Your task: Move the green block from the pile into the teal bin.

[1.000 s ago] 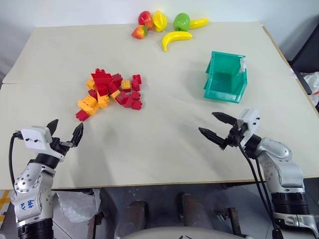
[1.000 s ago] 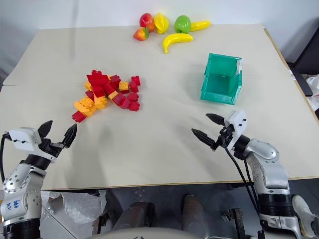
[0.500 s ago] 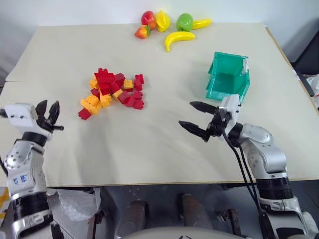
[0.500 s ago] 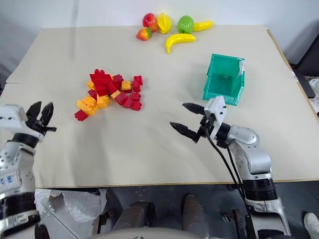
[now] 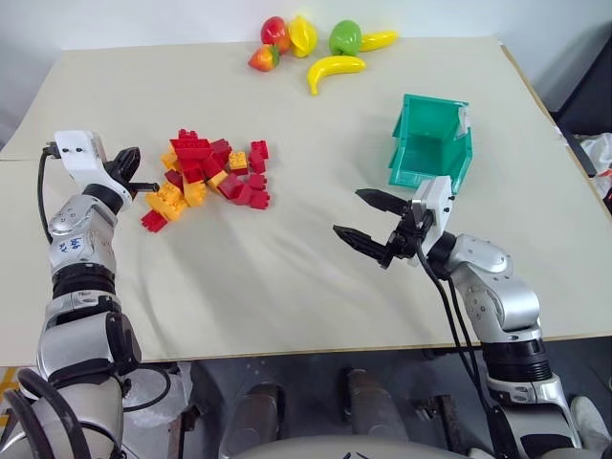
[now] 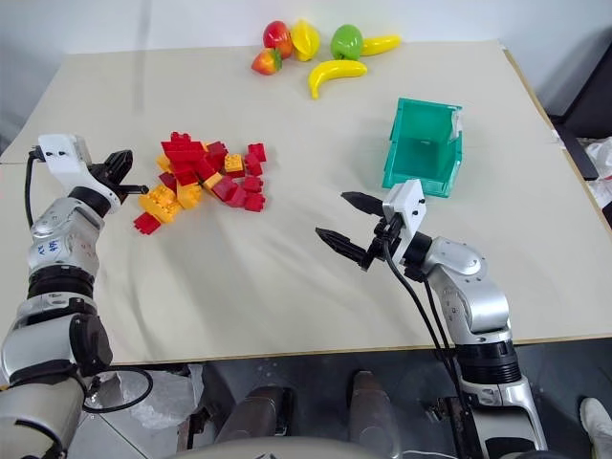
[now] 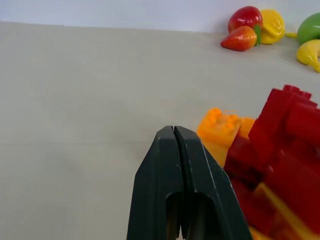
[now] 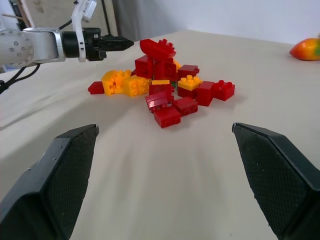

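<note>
Looking over the table (image 5: 287, 287), take the pile (image 5: 206, 180) as your reference: a loose heap of red and orange-yellow bricks.

1. Green block. You cannot pick it out among the bricks in the head views. The right wrist view shows the pile (image 8: 162, 92) from the side, and the bricks there read as red and orange-yellow. Treat the block as hidden in the pile. Its long axis and the way it points cannot be told.

2. Left gripper (image 5: 145, 186). It sits at the left edge of the pile, pointing level toward it. The jaws are clenched together with nothing between them. In the left wrist view the fingertips (image 7: 165, 137) meet just beside an orange brick (image 7: 220, 131), with red bricks beyond. Whether the tips touch that brick cannot be told.

3. Right gripper (image 5: 349, 212). It hangs to the right of the pile, well apart from it, and aims back toward it. The jaws are released and spread wide, holding nothing.

4. Teal bin (image 5: 435, 110). It stands right of the pile, well apart, beyond the right gripper. It is upright, with its cut-away front toward the near edge of the table.

5. Toy fruit (image 5: 316, 43). It lies past the pile, at the far edge of the table.
</note>
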